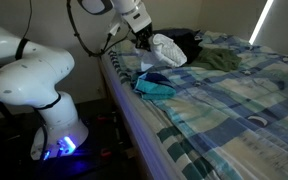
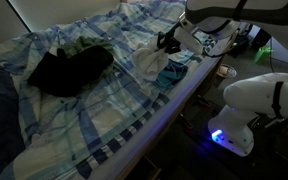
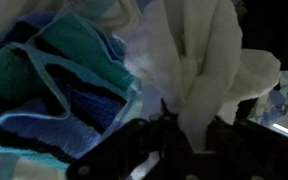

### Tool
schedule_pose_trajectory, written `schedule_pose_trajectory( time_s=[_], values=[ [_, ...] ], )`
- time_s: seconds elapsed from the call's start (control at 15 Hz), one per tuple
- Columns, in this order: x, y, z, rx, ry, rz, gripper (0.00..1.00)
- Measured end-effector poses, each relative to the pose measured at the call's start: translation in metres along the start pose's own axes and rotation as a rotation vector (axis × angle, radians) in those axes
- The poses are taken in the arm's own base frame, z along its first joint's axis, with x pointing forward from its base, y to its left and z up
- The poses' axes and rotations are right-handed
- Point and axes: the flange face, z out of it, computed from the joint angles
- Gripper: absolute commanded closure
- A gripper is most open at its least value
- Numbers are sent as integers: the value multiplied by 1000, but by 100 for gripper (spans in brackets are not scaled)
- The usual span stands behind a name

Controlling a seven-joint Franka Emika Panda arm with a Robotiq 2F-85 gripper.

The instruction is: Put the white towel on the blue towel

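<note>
One white towel [image 1: 168, 50] is bunched up and held by the gripper [image 1: 148, 42], whose jaws are clamped on its gathered top. In the wrist view its pale folds [image 3: 206, 60] rise straight out from between the dark jaws. In both exterior views the cloth hangs in a loose clump under the gripper [image 2: 167, 45], near the edge of the counter [image 1: 234, 110]. This counter is a bed spread with one blue and white plaid cover [image 2: 84, 110]. I cannot tell whether the towel's lower end [image 2: 149, 63] touches the cover or hangs just clear of it.

One blue towel [image 1: 154, 88] lies crumpled on the counter, just beside the white one and close to the same edge. In the wrist view it shows teal and darker blue folds [image 3: 54, 85] and fills the left side, next to the white cloth. In an exterior view it sits just below and to the right of the hanging towel [image 2: 171, 75]. The two towels are very near each other, and whether they touch is not clear.

Two dark garments lie farther in on the counter, well apart from the towels. One is black [image 2: 64, 70] and one is green [image 2: 86, 47], and they rest against each other.

One white arm [image 1: 29, 75] stands beside the counter, with a blue light [image 1: 66, 146] glowing at its base.
</note>
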Motion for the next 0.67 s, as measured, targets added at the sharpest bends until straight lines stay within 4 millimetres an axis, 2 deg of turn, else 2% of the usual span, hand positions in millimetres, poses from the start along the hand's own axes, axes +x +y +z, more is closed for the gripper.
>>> schedule_pose_trajectory(
  time_s=[0.47,0.67],
  values=[
    [38,46,-7,-53,21,151,94],
    [50,68,-2,-84,-17,218,94]
  ],
)
